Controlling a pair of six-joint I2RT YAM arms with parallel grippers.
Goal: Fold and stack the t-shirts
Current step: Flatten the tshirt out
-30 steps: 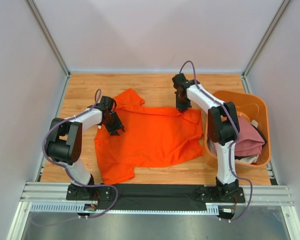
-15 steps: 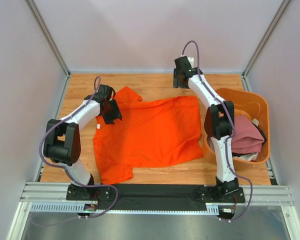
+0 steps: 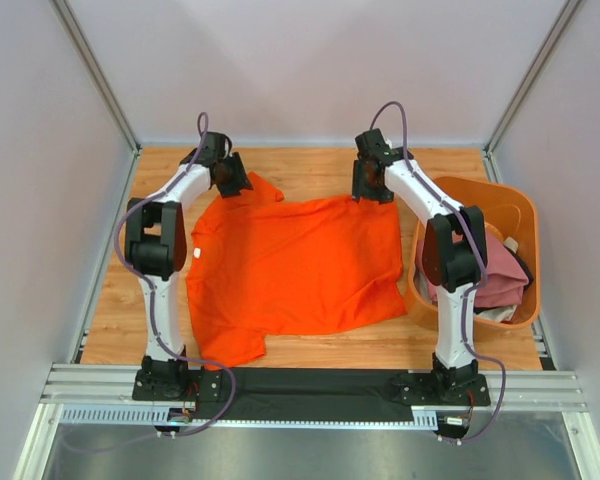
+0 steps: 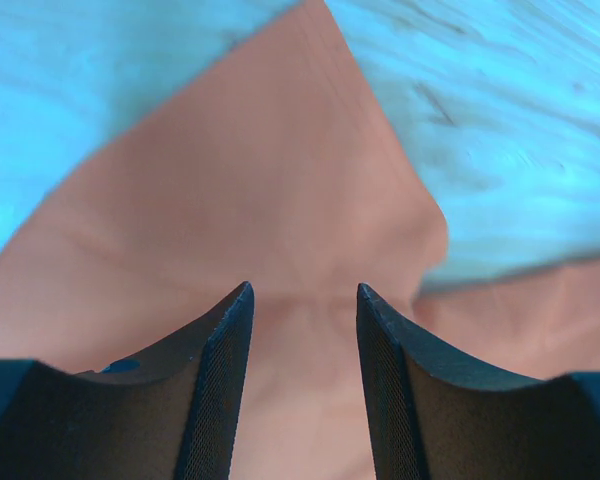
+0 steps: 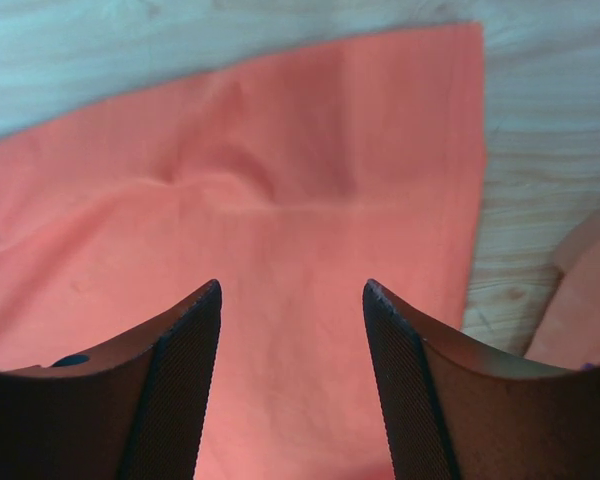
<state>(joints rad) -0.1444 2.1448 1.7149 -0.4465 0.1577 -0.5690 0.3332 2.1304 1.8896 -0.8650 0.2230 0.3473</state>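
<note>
Over the orange t-shirt's [image 3: 300, 265] far edge, left gripper [image 4: 302, 292] and right gripper [image 5: 292, 287], both released, jaws apart, empty.

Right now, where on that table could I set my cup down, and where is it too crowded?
Bare wood shows along the far edge, between left arm and right arm, and in a near strip between the orange t-shirt and the black mat. The middle is covered by that shirt; the right side is filled by the tub holding a pink t-shirt.

Bright orange cloth t-shirt [image 3: 300, 265] is seen matt; light wooden counter [image 3: 310, 165] grained, satin; rigid orange plastic tub [image 3: 485, 187] smooth, semi-gloss.
</note>
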